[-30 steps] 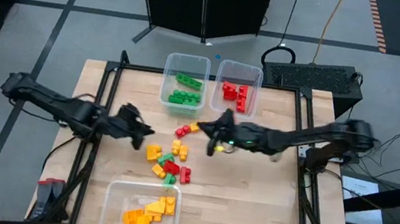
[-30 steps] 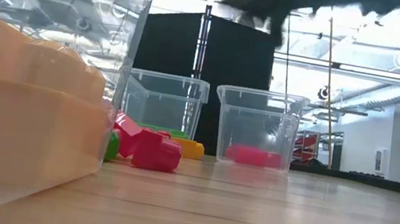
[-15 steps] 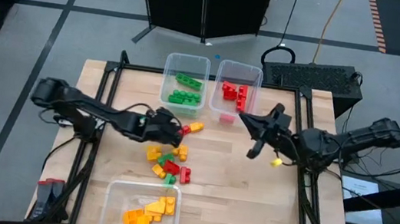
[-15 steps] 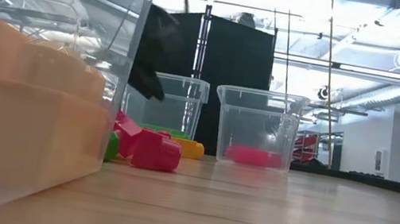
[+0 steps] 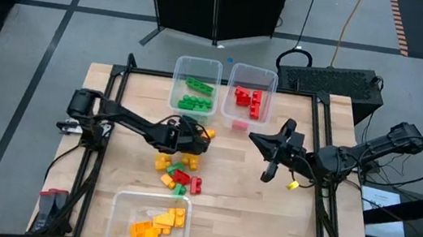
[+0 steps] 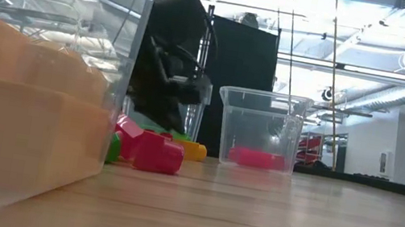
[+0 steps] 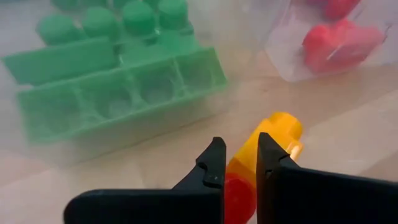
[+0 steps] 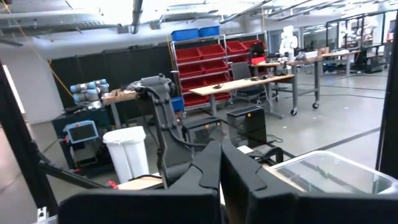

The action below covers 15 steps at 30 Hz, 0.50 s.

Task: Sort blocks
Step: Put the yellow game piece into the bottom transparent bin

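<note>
Nearest the low camera, a tub (image 5: 147, 223) holds yellow-orange blocks (image 5: 157, 224). Mid-counter (image 5: 265, 211), the left gripper (image 7: 235, 163), jaws nearly closed and empty, hovers above loose blocks (image 5: 178, 169); the right gripper (image 5: 266, 152), jaws closed and empty, hangs apart. Farther tubs hold green blocks (image 5: 195, 94) and red blocks (image 5: 248, 99).

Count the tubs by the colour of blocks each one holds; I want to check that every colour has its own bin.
Tub with green blocks: 1
Tub with red blocks: 1
Tub with yellow-orange blocks: 1
Total: 3 tubs
</note>
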### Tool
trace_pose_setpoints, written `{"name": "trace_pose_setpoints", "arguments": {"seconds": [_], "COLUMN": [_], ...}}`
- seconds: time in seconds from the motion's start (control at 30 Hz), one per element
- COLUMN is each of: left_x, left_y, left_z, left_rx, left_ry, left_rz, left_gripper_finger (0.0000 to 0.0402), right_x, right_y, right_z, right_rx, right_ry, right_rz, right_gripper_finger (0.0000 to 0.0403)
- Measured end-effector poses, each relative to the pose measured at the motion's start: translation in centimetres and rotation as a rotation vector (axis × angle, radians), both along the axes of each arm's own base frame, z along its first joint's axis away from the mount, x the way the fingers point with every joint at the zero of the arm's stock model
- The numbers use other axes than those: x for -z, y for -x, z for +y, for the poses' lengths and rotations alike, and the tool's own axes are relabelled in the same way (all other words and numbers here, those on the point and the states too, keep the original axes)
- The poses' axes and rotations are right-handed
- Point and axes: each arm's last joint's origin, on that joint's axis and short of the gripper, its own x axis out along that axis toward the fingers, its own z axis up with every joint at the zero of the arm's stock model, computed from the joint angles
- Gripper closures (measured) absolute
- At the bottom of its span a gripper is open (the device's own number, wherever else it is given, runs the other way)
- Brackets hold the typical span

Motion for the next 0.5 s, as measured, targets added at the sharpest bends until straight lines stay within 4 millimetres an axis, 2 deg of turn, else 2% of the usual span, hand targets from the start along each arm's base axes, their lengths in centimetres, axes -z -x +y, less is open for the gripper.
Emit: {"name": "trace_pose_setpoints", "arguments": {"seconds": [0.23,0.33,0.5], "left_x": [2.6,2.2,0.1], "left_y": [-2.2,-3.5,-5.7], "left_z": [-0.4,-1.6,-5.4], "left_rx": [0.056,0.200,0.570], "left_ry": [0.081,0.162,0.193], "left_rz": [-0.014,-0.094,-0.159], "left_gripper_finger": [0.0402,0.0402,0.0401], "right_x": [-0.1,-0.3,-0.3], "right_y": [0.4,0.6,0.7], "right_z": [0.9,1.3,1.6], "right_rx": [-0.048,-0.067,-0.081], "right_ry": [-0.008,-0.008,-0.007], "right_rz": [-0.012,-0.025,-0.026], "right_gripper_finger": [0.0403,0.0403,0.0403]}}
